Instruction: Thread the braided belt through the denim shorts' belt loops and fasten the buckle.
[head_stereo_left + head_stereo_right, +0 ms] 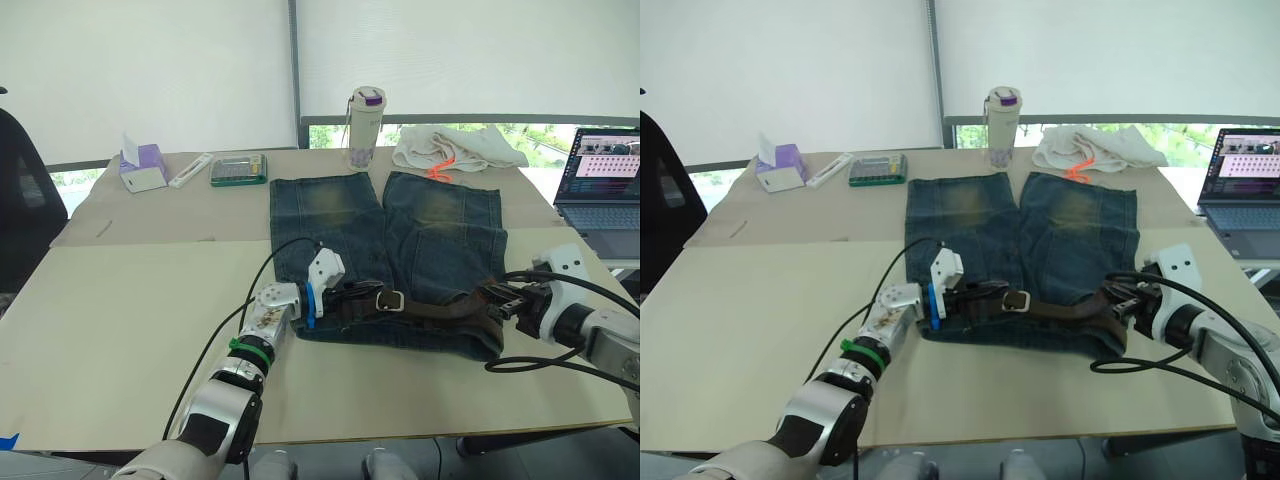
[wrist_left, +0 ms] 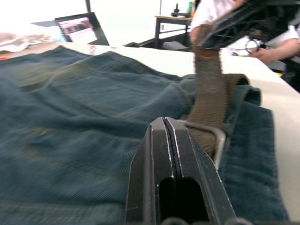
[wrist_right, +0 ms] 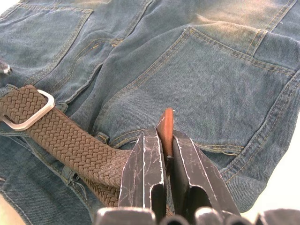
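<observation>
Partway through, judged from how the strap lies. Denim shorts (image 1: 400, 250) spread flat on the worktop (image 1: 120, 330), waistband toward the robot, legs pointing away. Braided belt (image 3: 70, 145) laid along the waistband, running from the buckle (image 3: 29, 112) near the middle across to the right edge; appears to pass under at least 1 of the belt loops (image 3: 104, 138), though exactly how many cannot be told. Right gripper (image 3: 164, 140) clamped on the belt's brown tip, jaws narrow around it, at the right end of the waistband. Left gripper (image 2: 169, 140) with jaws pressed together, holding nothing, tips just beside the buckle. Still left: pulling the strap tight through the buckle, then fastening it. Buckle not yet fastened.
</observation>
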Available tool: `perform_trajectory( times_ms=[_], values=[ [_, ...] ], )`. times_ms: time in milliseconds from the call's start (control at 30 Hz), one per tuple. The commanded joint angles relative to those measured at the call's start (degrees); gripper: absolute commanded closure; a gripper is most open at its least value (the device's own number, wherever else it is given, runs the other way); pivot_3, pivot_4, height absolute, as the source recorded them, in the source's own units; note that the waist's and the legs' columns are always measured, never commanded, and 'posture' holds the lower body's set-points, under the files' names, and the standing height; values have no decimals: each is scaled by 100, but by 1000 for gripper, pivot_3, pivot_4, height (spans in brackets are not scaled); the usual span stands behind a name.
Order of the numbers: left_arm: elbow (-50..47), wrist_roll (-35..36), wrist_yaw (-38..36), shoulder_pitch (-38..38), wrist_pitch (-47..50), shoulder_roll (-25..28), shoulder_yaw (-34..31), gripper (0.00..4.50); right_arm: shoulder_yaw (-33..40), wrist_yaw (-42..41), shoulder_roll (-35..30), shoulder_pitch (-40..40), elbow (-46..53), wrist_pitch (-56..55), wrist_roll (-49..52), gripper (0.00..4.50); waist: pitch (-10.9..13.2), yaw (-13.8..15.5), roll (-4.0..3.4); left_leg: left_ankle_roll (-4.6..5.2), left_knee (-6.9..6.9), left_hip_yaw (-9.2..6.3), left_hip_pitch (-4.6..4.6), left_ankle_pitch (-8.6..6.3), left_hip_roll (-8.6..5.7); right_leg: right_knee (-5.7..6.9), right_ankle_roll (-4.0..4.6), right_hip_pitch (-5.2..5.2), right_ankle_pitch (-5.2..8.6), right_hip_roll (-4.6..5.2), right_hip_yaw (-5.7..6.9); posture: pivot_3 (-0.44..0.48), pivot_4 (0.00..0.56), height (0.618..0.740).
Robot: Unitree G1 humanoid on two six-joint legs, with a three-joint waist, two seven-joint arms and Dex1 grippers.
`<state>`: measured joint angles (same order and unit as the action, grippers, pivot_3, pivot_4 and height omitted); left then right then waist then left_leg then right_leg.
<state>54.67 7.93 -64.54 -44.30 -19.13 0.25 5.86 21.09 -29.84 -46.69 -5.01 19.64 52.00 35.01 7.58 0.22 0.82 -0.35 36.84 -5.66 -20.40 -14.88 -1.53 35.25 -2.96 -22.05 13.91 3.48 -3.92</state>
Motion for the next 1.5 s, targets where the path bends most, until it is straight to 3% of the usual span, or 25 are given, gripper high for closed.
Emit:
perform_trajectory(
  times_ms=[33,500,767,967,1133,1500],
  values=[
    [8,-67,-113,-55,-237,-15,60,4487,169,-10,-39,-16,75,16,-5,4500,1,-10,1,0,0,0,0,0,1,0,0,0,0,0,0,0,150,740],
    [592,-815,38,-66,-859,101,544,4487,222,3,-59,18,84,28,5,4500,2,-5,3,0,0,0,4,0,1,1,0,4,0,0,0,0,150,740],
    [1107,-1559,882,-274,-875,51,976,4487,367,-28,-191,-70,37,90,21,4500,5,61,10,0,4,-3,17,0,-3,-4,-31,26,17,1,1,0,150,740],
    [1276,-1695,777,-246,-448,-61,1146,4487,886,-78,-274,-269,-197,199,228,4500,5,82,9,0,5,-16,28,0,-11,-20,-47,67,25,6,3,0,150,740],
    [1224,-1614,642,-225,-214,-142,1160,4487,1636,70,-78,-719,-369,590,1009,4500,5,115,9,0,6,-29,33,0,-21,-24,-50,76,27,12,3,0,150,740],
    [1359,-1867,1068,-124,206,-122,1386,4487,2363,1042,197,-1303,-1060,921,1826,4500,5,158,9,10,7,-42,29,6,-72,-19,-54,81,24,63,3,0,150,740]
  ],
)
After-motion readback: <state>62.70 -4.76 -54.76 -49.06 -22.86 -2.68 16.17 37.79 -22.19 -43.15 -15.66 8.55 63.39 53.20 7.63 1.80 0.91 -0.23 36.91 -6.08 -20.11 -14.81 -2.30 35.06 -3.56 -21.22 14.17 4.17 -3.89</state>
